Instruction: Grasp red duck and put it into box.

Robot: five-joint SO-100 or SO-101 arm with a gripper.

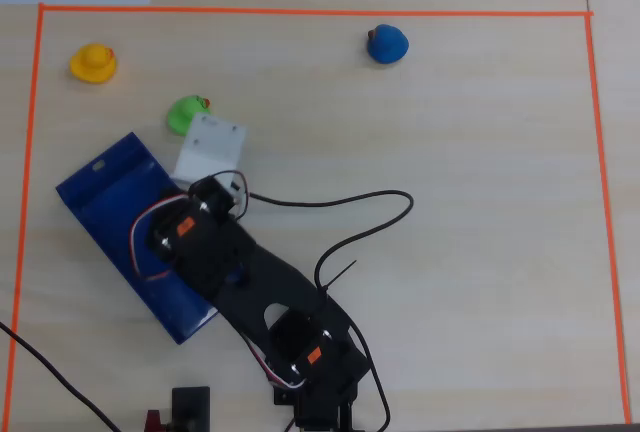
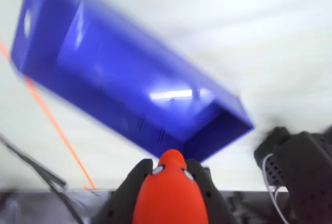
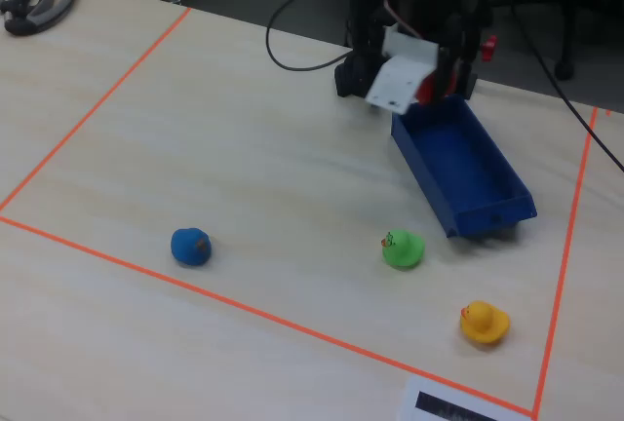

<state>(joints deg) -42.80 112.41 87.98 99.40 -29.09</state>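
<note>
Red duck in my claw, above the long side of the blue box.

My two dark fingers (image 2: 171, 193) are closed around the small glossy red toy duck (image 2: 170, 195), which fills the bottom of the wrist view, and the long open dark-blue plastic box (image 2: 129, 86) lies just ahead and below it. In the fixed view I hang over the box's (image 3: 468, 168) long right-hand side, close to its wall rather than its middle. My worry is that if I let go here, the round, slick duck may strike the rim and bounce or roll out onto the pale wooden table (image 1: 450, 152). The wrist view is blurred, so my judgement of where I stand over the box is rough. The green duck (image 1: 186, 112), the blue duck (image 1: 387, 44) and the yellow duck (image 1: 93, 63) sit well apart from the drop.
</note>
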